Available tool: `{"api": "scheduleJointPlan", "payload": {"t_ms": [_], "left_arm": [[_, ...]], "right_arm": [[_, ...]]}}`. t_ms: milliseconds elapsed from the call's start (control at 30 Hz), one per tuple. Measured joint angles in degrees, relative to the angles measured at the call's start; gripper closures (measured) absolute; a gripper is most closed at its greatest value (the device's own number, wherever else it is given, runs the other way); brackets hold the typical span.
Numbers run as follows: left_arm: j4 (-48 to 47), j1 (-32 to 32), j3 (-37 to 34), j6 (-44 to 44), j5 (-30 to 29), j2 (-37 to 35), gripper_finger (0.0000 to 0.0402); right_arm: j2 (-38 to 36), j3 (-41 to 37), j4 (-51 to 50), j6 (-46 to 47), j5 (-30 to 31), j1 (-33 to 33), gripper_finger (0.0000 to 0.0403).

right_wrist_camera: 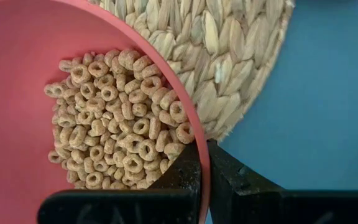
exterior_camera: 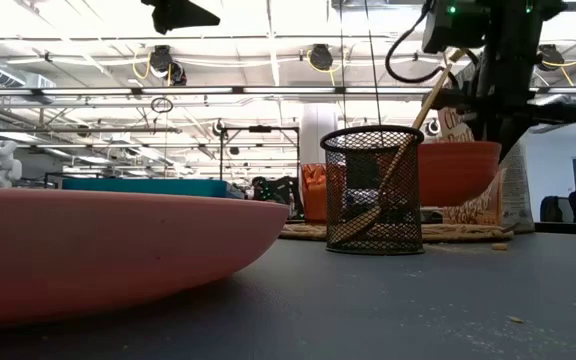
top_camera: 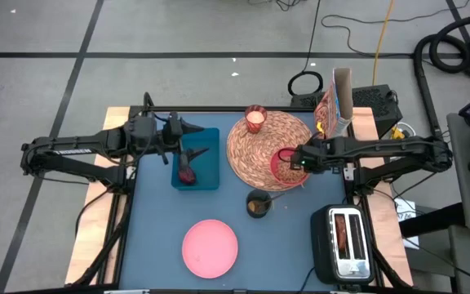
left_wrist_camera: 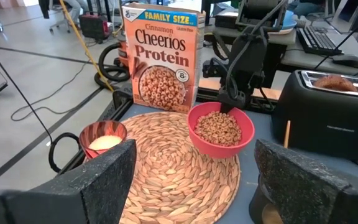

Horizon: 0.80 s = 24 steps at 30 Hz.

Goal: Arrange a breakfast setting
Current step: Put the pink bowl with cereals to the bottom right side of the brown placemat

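Right gripper (top_camera: 294, 161) pinching the rim of the bowl (left_wrist_camera: 220, 129), one finger inside against the cereal (right_wrist_camera: 120, 118), the other outside the wall. Held by the rim, probably so the contents stay level while the bowl sits low over the mat's (top_camera: 269, 147) edge, on the side toward the toaster (top_camera: 345, 242); whether resting on the mat or just above it cannot be told. Left gripper (top_camera: 184, 128) spread wide and empty, waiting well off the mat, over the teal tray (top_camera: 209, 167) where the small dark-red fruit (top_camera: 187, 175) lies.

Mat round, coiled from pale straw in a spiral, rough and ridged. Bowl coral-red, smooth and thin-walled, filled with small tan rings. Candle glass (left_wrist_camera: 104, 138) on the mat's far rim from the bowl, short and reddish with a pale wax top. Cereal box (left_wrist_camera: 163, 57) upright just behind the mat, flat orange card. Pink plate (top_camera: 210, 248) well apart from the mat, near the table's front edge, shallow and matte. Black mesh cup (exterior_camera: 372, 189) with a wooden spoon (exterior_camera: 398, 161) just beside the mat, toward the plate.

Placing judged unfinished: plate not yet on the mat.
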Motion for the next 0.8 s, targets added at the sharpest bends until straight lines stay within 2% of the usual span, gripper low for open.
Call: {"api": "scheduleJointPlan", "payload": {"t_ms": [267, 800], "left_arm": [[-2.60, 0.02, 0.00, 0.02, 0.00, 0.02, 0.0069], [-2.79, 0.02, 0.00, 0.07, 0.00, 0.04, 0.0069]], "right_arm": [[0.00, -3.61, 2.76, 1.51, -0.16, -1.83, 0.0401], [0.00, -3.69, 2.98, 1.08, -0.02, -2.44, 0.0378]]}}
